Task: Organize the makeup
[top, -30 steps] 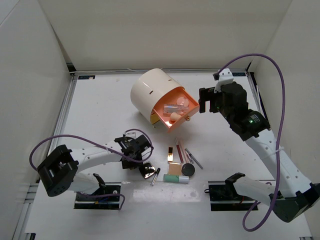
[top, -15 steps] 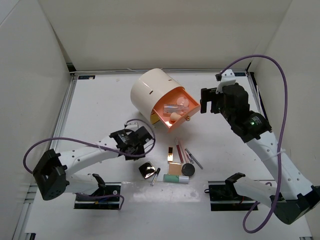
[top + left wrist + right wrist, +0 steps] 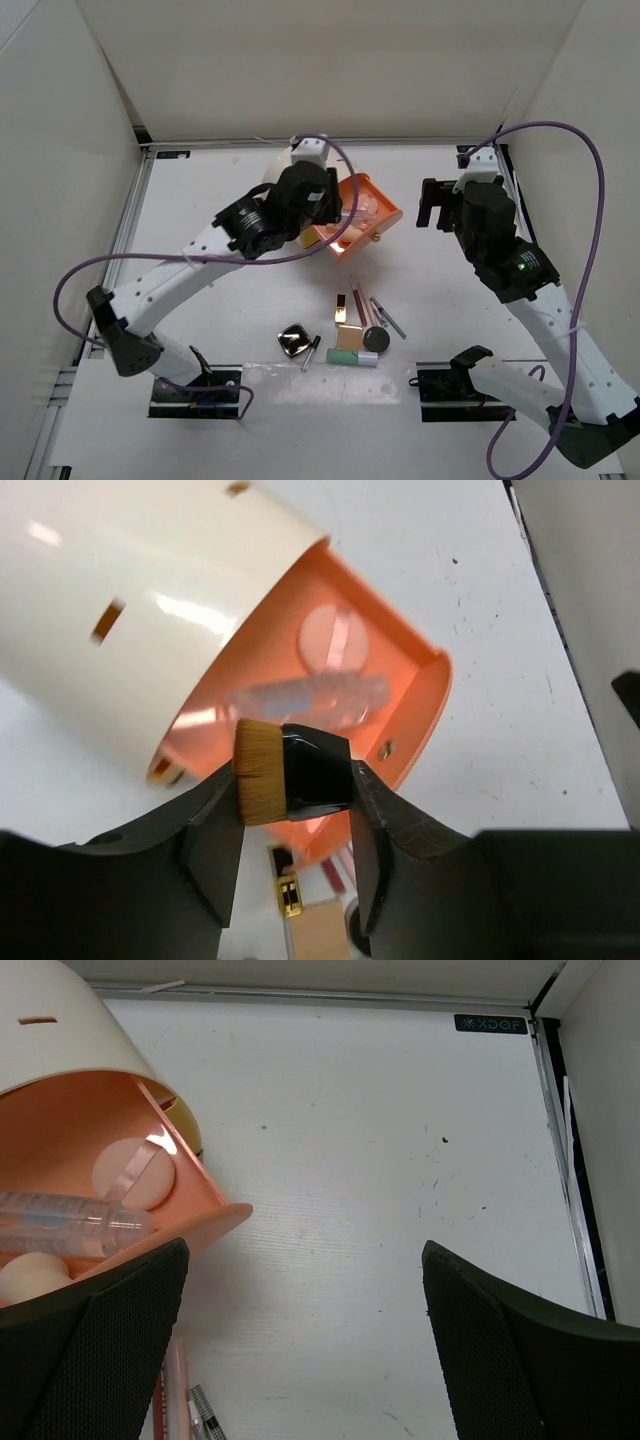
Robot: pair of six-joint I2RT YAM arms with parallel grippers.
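From the top camera I see my left arm stretched far forward and bent over the cream box (image 3: 272, 180). Its wrist hides most of the box, and the left gripper (image 3: 325, 200) sits above the orange drawer (image 3: 368, 207), which stands pulled out. What it holds is hidden here. The right arm is raised with its elbow bent, and the right gripper (image 3: 432, 204) hangs to the right of the drawer, apart from it. Toward the arm bases from the drawer lie a square compact (image 3: 294, 339), a round compact (image 3: 376, 339), a mint-green tube (image 3: 352, 357) and thin pencils (image 3: 366, 300).

On the left wrist camera the left gripper (image 3: 292, 792) is partly closed and clamped on a brush (image 3: 315, 780). The brush's long axis runs across the jaws, with its tan bristles pointing left and its black body to the right. It hangs above the drawer (image 3: 425, 715), over a clear tube (image 3: 310, 698) and a pink sponge (image 3: 333, 638).

On the right wrist camera the right gripper (image 3: 302, 1255) is spread wide with nothing between its fingers. The drawer (image 3: 185, 1185) is at the left, holding the clear tube (image 3: 70, 1222), the pink sponge (image 3: 133, 1173) and a peach sponge (image 3: 30, 1275).
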